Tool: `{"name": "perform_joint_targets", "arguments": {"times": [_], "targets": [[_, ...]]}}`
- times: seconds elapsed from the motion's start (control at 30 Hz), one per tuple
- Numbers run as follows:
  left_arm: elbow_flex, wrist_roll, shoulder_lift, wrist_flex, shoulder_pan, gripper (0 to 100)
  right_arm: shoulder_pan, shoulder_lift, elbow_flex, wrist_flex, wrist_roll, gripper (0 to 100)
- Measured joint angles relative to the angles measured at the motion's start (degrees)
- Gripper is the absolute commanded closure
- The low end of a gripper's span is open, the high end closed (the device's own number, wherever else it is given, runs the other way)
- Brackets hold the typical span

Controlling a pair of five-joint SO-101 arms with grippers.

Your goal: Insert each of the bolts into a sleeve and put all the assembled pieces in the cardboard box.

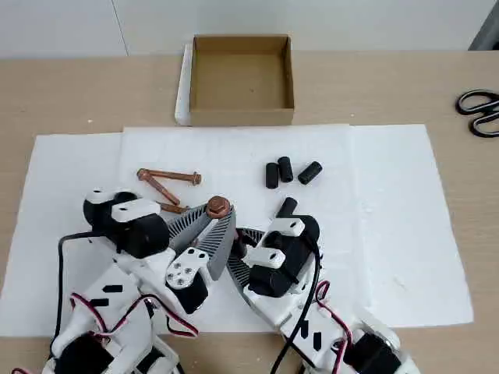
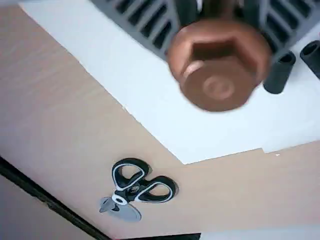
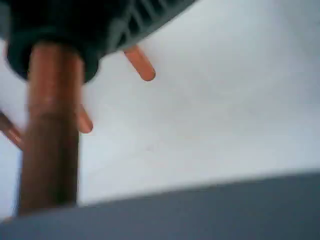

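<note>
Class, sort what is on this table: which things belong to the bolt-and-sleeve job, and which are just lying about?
Belong to the job:
gripped bolt
loose bolts
black sleeves
cardboard box

Just lying about:
scissors
white paper under the parts

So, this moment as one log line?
left jaws: shut on bolt | right arm: at dark sleeve around bolt shaft | cardboard box: empty | spare bolts, sleeves: on paper

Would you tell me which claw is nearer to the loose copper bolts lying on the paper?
Left. The left claw, shut on a bolt, sits just beside the loose bolts; the right claw lies beyond it, farther from them.
</note>
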Motion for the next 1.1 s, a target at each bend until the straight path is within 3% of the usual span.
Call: {"name": "perform_joint_targets", "arguments": {"times": [1.1], "targets": [[10.46,0.35,-0.62,1.05,3.25,96,0.26,0.26,0.44,-0.35,0.0,99.5]]}}
